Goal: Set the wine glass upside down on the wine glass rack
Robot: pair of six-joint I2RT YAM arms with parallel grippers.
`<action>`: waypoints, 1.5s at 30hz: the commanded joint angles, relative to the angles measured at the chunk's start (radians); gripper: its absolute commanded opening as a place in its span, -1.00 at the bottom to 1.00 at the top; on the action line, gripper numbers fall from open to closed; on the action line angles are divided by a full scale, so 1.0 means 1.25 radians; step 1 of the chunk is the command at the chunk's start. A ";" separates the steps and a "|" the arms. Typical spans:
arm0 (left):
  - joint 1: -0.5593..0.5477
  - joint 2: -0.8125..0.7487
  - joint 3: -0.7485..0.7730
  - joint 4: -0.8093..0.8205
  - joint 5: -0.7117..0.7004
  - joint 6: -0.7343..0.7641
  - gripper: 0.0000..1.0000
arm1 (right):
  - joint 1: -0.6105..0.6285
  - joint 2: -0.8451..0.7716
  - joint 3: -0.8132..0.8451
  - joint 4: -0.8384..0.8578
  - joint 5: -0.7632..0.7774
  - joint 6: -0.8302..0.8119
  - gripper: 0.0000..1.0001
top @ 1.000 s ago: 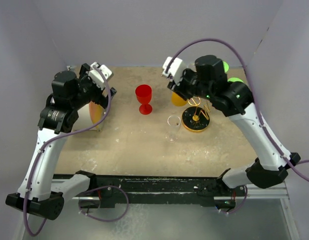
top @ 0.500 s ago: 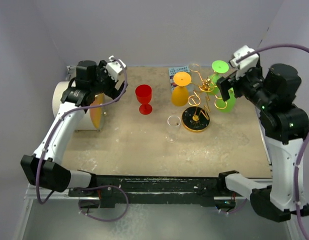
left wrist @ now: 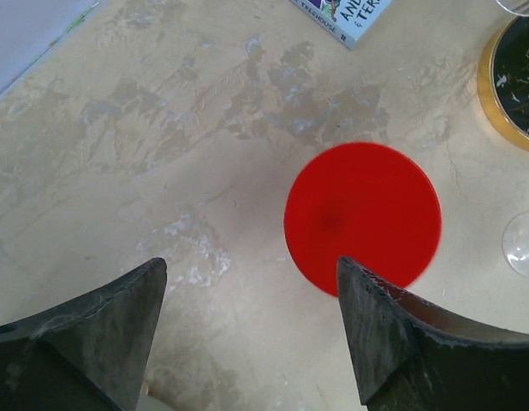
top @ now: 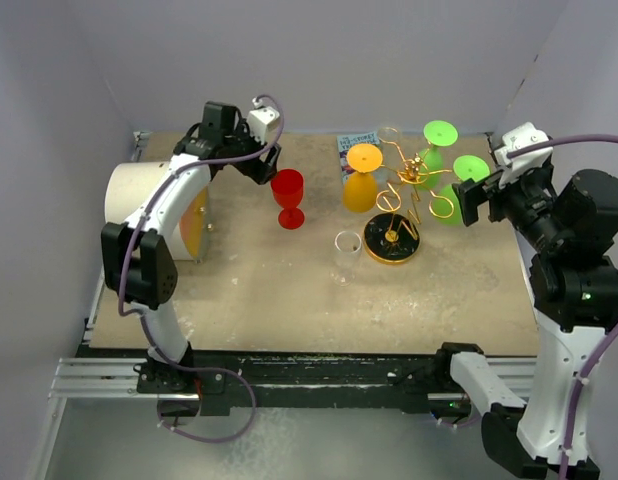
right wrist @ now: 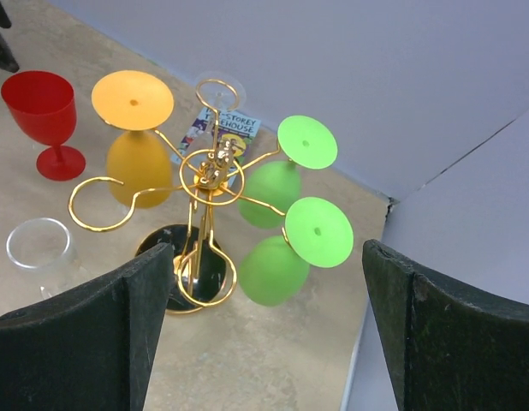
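Note:
A red wine glass point(top: 287, 190) stands upright at the back of the table, and a clear wine glass point(top: 346, 252) stands upright nearer me. The gold wine glass rack point(top: 407, 182) on its black base point(top: 377, 247) carries an orange glass point(top: 360, 190) and two green glasses point(top: 450, 204), all upside down. My left gripper point(top: 266, 165) hovers open just left of the red glass. Seen from above, the red glass point(left wrist: 363, 214) lies ahead and right of the empty left gripper point(left wrist: 252, 265). My right gripper point(top: 471, 203) is open, right of the rack point(right wrist: 209, 171) and apart from it.
A white roll point(top: 139, 195) with an orange face lies at the table's left edge. A small book point(top: 355, 141) lies flat behind the rack. Grey walls close the back and both sides. A further clear glass point(right wrist: 218, 87) hangs at the rack's far side.
The left arm has swung right and forward to the red glass. The right gripper opened, left the orange glass hanging on the rack and drew back to the right.

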 commanded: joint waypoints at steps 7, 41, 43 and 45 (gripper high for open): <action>-0.017 0.158 0.199 -0.097 0.039 -0.056 0.25 | -0.012 -0.020 -0.049 0.040 -0.036 0.016 0.86; -0.041 0.027 0.198 -0.254 0.015 0.039 -1.00 | -0.030 -0.037 -0.091 0.044 -0.016 0.015 0.87; -0.041 -0.033 0.158 -0.252 0.022 0.044 -1.00 | -0.033 -0.038 -0.094 0.045 -0.013 0.014 0.88; -0.042 -0.086 0.124 -0.251 0.033 0.047 -1.00 | -0.037 -0.039 -0.095 0.043 -0.017 0.014 0.90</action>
